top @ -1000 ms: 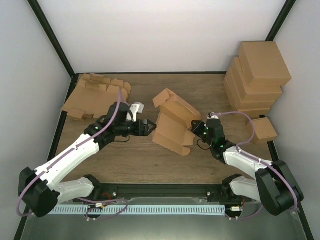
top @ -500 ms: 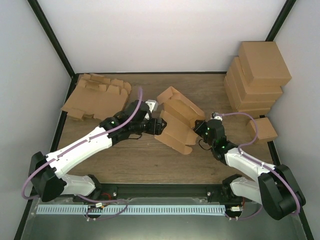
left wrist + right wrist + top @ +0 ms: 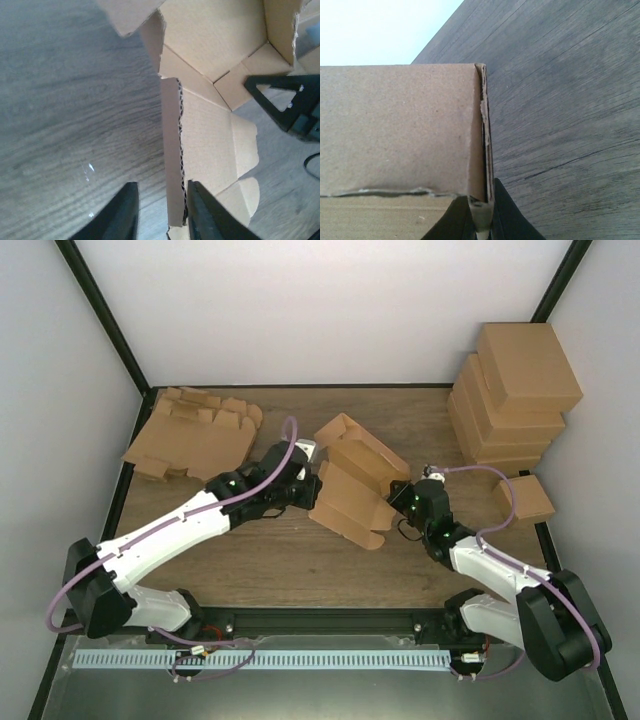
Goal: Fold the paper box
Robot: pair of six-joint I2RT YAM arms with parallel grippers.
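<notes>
The brown paper box (image 3: 352,490) sits half-folded at the table's middle, open side up with its flaps standing. My left gripper (image 3: 313,486) is at the box's left side. In the left wrist view its jaws straddle an upright cardboard wall (image 3: 172,150): the right finger (image 3: 200,210) touches it, while the left finger (image 3: 122,212) stands apart from it. My right gripper (image 3: 394,499) is shut on the box's doubled right wall (image 3: 484,130), which is pinched between its fingertips (image 3: 482,202). The box's outer face (image 3: 395,125) fills the left of that view.
A pile of flat cardboard blanks (image 3: 190,435) lies at the back left. Folded boxes (image 3: 515,395) are stacked at the back right, with one small box (image 3: 528,500) in front of them. Black frame posts mark the table's corners.
My left arm has shifted slightly right at the box's left wall, and its jaws have narrowed around that wall. The box's flaps have shifted a little. The right gripper has kept its hold.
</notes>
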